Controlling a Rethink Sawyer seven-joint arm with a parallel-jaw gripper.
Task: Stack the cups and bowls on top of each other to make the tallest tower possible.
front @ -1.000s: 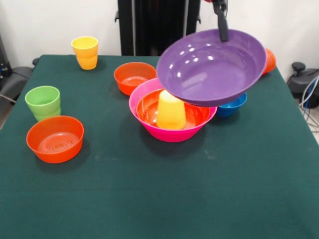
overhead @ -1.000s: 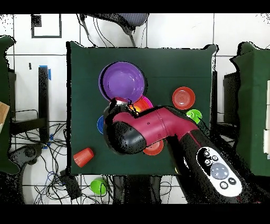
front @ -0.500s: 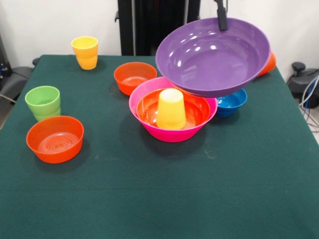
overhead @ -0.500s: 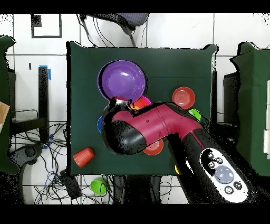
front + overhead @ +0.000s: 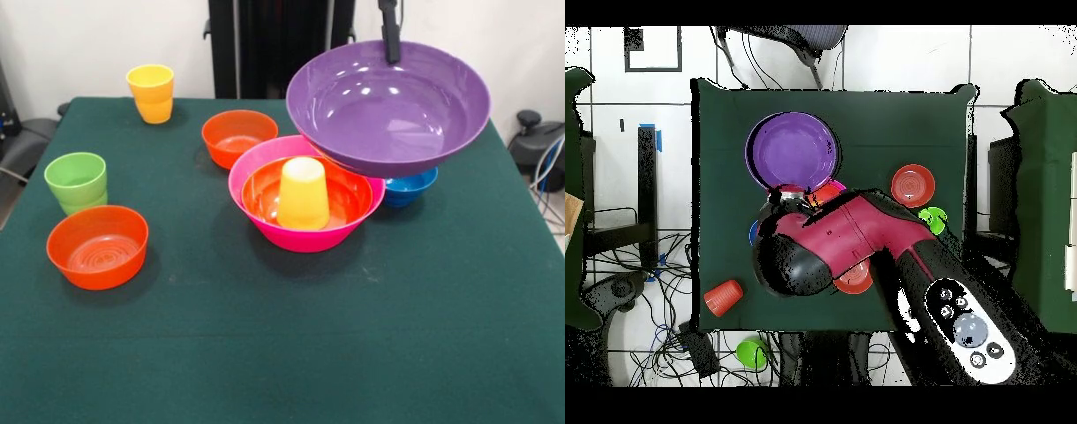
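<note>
One purple bowl held aloft

One small orange bowl (image 5: 97, 246) sits nearest on the worktop (image 5: 282, 353). Behind, the pink bowl (image 5: 305, 231) holds an orange bowl (image 5: 344, 199) and upturned yellow cup (image 5: 303, 193). The gripper (image 5: 389, 40) pinches the purple bowl (image 5: 388, 106) by its far rim, above the pile.

Purple bowl (image 5: 793, 150) above green table (image 5: 885, 130), red arm (image 5: 855, 245) covering middle (small orange bowl (image 5: 913, 185) beside)
</note>
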